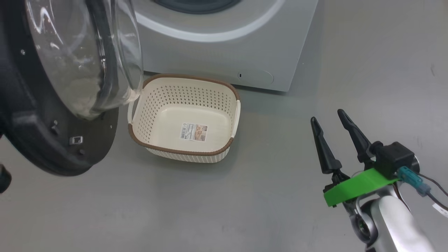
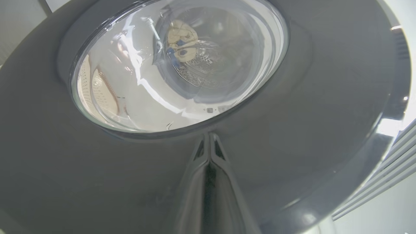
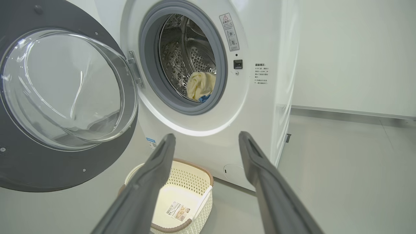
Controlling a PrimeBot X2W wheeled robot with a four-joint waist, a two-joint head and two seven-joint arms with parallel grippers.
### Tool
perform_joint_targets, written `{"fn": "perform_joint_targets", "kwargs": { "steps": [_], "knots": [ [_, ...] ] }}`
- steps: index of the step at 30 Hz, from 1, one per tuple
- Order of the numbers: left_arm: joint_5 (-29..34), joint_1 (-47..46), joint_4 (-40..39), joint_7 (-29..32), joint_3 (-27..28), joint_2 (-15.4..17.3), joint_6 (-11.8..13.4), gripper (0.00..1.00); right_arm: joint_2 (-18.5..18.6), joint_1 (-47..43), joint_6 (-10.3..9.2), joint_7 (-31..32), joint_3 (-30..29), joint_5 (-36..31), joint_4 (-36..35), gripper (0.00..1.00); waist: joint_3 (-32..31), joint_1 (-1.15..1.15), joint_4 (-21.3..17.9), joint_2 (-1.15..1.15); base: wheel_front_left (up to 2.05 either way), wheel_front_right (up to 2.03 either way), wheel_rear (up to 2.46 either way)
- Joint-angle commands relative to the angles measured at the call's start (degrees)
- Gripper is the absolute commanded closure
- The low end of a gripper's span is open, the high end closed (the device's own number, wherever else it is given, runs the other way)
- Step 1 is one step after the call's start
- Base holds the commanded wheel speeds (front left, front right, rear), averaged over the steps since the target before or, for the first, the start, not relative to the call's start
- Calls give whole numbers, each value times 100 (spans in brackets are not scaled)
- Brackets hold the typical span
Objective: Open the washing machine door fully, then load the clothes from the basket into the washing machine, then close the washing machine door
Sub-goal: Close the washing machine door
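Washing machine (image 3: 260, 107) is seen at 12 o'clock in the head view, drum open. Washing machine door (image 1: 35, 140) is swung out at 9 to 10 o'clock, its glass bowl overhanging the basket's far-left corner. Basket (image 1: 182, 152) is set on the floor just off centre toward 10 o'clock; nothing but the label is seen in it. Clothes (image 3: 199, 85) are lying low in the drum, at 5 o'clock of the opening in the right wrist view, so loading is judged done and closing is judged the step in hand. Risks: the door could be left unlatched if the closed tips slide off the glossy black rim during a push. The basket could be clipped by the door's lower edge, though clearance cannot be told. Fabric could be pinched in the gasket if it lies nearer the mouth than it looks. Left gripper (image 2: 209, 136) is pressed fully together, tips touching the door's outer face just under the glass, nothing held. Right gripper (image 1: 326, 115) is spread wide at 4 o'clock, empty, well apart from everything.
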State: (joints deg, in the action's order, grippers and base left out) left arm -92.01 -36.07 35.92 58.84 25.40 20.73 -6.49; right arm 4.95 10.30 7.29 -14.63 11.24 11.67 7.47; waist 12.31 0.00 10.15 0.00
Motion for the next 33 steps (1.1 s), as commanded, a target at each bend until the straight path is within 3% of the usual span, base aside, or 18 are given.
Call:
{"fn": "perform_joint_targets", "kwargs": {
  "steps": [1,20,33],
  "knots": [
    [-63,23,-385,84,54,158,31,100,-62,19,20,-37,63,44,-169,0,-77,0,-49,0,0,0,0],
    [147,450,-1244,-94,-417,-833,164,100,-144,-103,20,-37,27,78,-187,0,-272,0,-421,0,0,0,0],
    [202,282,-1181,-444,-563,-1371,131,100,-170,-82,20,-37,-8,61,-225,0,-158,0,-828,0,0,0,0]
  ]
}}
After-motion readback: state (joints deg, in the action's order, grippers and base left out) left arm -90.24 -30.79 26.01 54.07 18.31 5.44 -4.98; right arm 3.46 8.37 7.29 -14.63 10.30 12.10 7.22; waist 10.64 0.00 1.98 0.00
